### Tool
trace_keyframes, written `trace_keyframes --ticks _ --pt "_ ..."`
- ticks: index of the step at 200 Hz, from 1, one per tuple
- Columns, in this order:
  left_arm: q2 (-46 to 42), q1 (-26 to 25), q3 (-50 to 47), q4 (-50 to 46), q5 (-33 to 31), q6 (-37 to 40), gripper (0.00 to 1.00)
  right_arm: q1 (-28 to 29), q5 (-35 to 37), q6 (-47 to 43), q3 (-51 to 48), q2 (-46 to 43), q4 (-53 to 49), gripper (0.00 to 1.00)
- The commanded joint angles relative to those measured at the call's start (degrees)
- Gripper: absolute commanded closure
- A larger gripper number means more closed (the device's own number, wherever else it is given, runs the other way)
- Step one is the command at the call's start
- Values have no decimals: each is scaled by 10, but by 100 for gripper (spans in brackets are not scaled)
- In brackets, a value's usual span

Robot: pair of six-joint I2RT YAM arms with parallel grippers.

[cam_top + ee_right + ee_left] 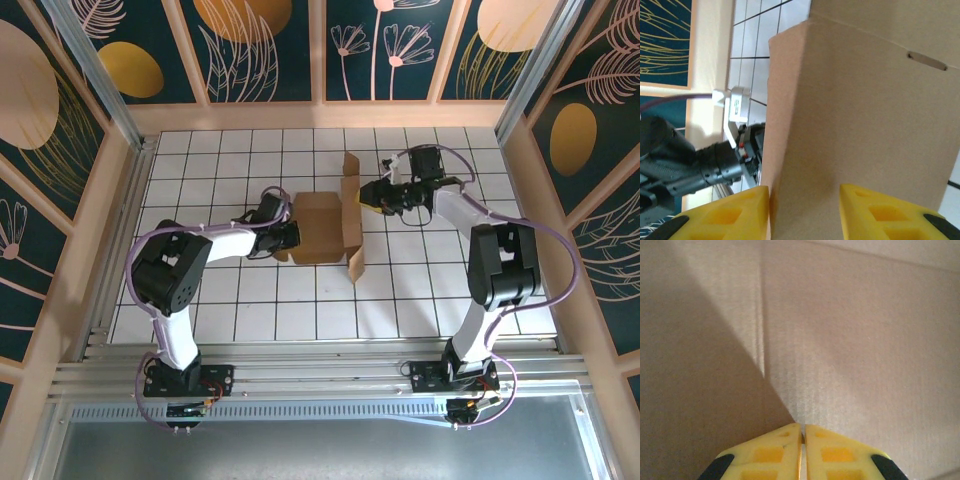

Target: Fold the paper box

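The plain brown cardboard paper box sits near the middle of the white tiled table, partly formed: its base lies flat and a tall cardboard side panel stands upright along its right edge, running from near to far. The left gripper is at the left side of the box. In the left wrist view its yellow fingers are drawn together with only a thin slit between them, tips against the cardboard; whether an edge is pinched cannot be determined. The right gripper is at the far right of the box, against the upright panel. In the right wrist view its jaws stand moderately apart and straddle the panel: the left-hand yellow finger touches the panel's edge, the other lies across its face, and the panel is not clamped. A narrow die-cut slot shows in this panel. The panel stands between the two grippers and screens only the far end of the black left arm wrist from the right wrist camera. Purple cables loop beside each arm. Wooden-framed dark teal floral walls enclose the table on the left, far and right sides, and an aluminium rail carries both arm bases at the near edge.
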Motion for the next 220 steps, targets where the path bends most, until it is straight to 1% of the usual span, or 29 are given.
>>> trace_keyframes --ticks 1,28,64,86,98,110,120,125,149,165,182,188,201,212,220 --pt "-6 -35 -42 -32 68 -56 89 -17 15 -51 35 27 -78 57" --pt "-28 -64 -71 20 106 -103 86 -30 20 -89 77 48 -134 56" --pt "-23 -100 -71 75 138 -131 85 -48 16 -125 126 67 -184 55" --pt "-30 -111 -71 107 144 -145 85 -53 9 -136 143 78 -199 55" --pt "-49 -112 -76 116 129 -142 80 -53 10 -145 151 83 -212 56" --pt "-77 -112 -73 92 82 -113 73 -54 9 -151 156 85 -219 56" --pt "-92 -111 -69 76 45 -86 69 -54 5 -153 155 83 -218 56" --pt "-116 -111 -66 65 26 -73 68 -53 5 -153 154 82 -218 56" --pt "-170 -110 -65 49 -42 -29 63 -52 9 -154 146 75 -217 56" --pt "-199 -100 -55 41 -73 -3 60 -51 10 -155 138 69 -215 56" --pt "-205 -68 -21 22 -84 52 57 -50 8 -153 129 63 -208 56" --pt "-200 -55 -14 16 -83 93 57 -50 8 -152 126 62 -207 56" --pt "-182 -27 19 23 -103 192 58 -49 7 -151 123 61 -204 56" --pt "-156 3 41 34 -75 269 57 -49 6 -149 121 60 -201 56" --pt "-133 31 63 42 -32 308 56 -48 6 -149 121 62 -201 56"
